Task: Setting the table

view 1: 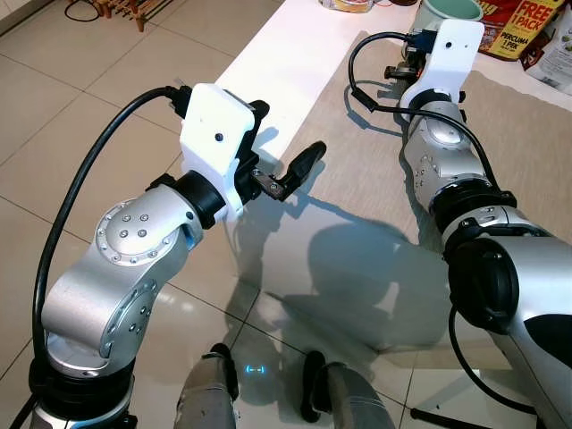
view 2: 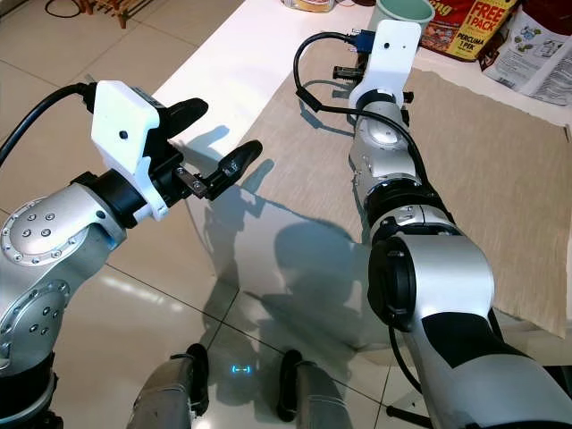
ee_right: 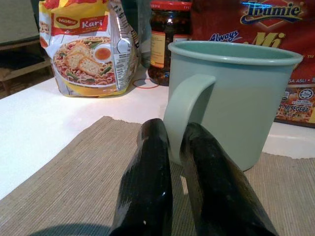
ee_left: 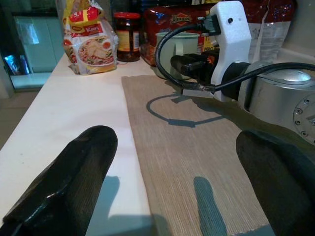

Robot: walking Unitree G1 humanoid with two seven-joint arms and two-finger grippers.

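Observation:
A pale green mug (ee_right: 236,98) stands at the far edge of a beige woven placemat (view 1: 357,161) on the white table (view 1: 277,54). My right gripper (ee_right: 175,129) reaches forward to it, and its two black fingers are shut on the lower part of the mug's handle (ee_right: 179,105). From the head the mug (view 1: 451,9) shows just beyond the right wrist's white housing (view 1: 447,49). My left gripper (view 1: 284,134) hovers open and holds nothing, above the table's near left edge, where the placemat's left border runs. Its fingers (ee_left: 74,172) point along the mat toward the mug.
A yellow Kari noodle packet (ee_left: 91,46), a dark jar (ee_left: 128,34) and red food packs (view 1: 523,27) line the back of the table. Tiled floor (view 1: 71,107) lies to the left, with wooden legs (view 1: 134,11) far off. The right arm's black cable (view 1: 362,85) loops above the mat.

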